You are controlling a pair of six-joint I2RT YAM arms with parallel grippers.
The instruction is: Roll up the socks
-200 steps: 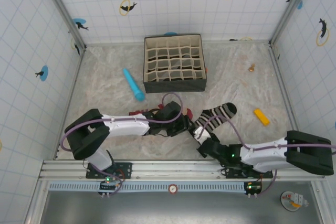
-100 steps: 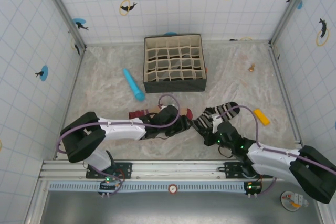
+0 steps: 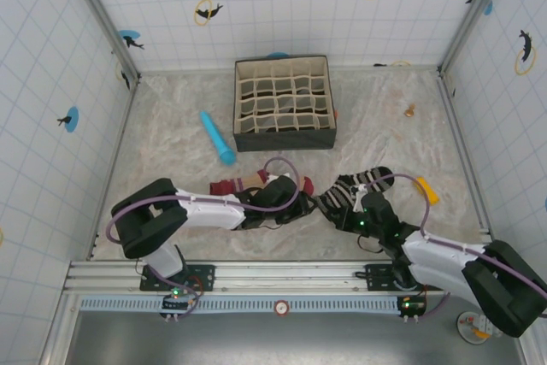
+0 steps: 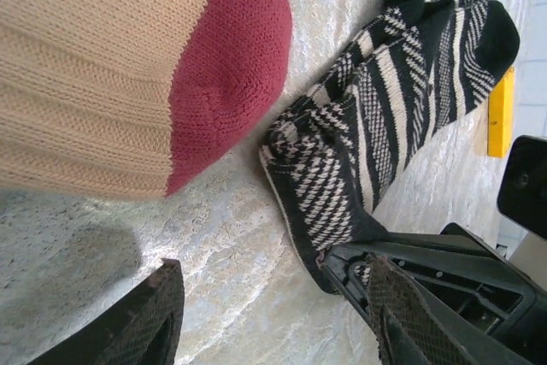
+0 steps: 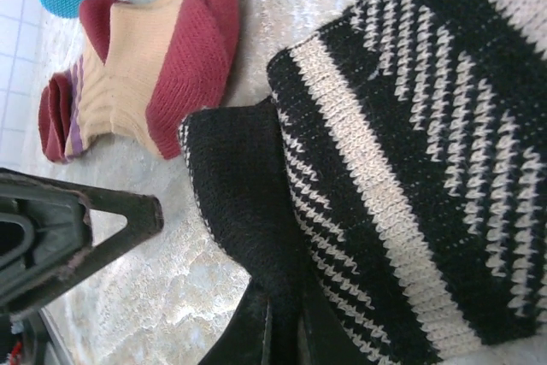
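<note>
Pinching the black cuff edge of the black-and-white striped sock, the right gripper has its jaws clamped together on the fabric, well out on the near side of the divided organizer box and a bit to its right; the left gripper sits more or less straight in front of that box, jaws apart with nothing between them, just bare table underneath; its fingers are close to the striped cuff and to the maroon toe of the peach sock, but touch neither as far as I can tell; the striped sock lies rumpled, running from the pinched cuff diagonally back toward the box's right side; the peach sock lies in front of the box's left half, cuff end bunched up, toe just short of the striped one with a sliver of table between; nearer the box, a blue cylinder lies off its front-left corner; a yellow block sits out past its front-right corner, near the striped toe.
</note>
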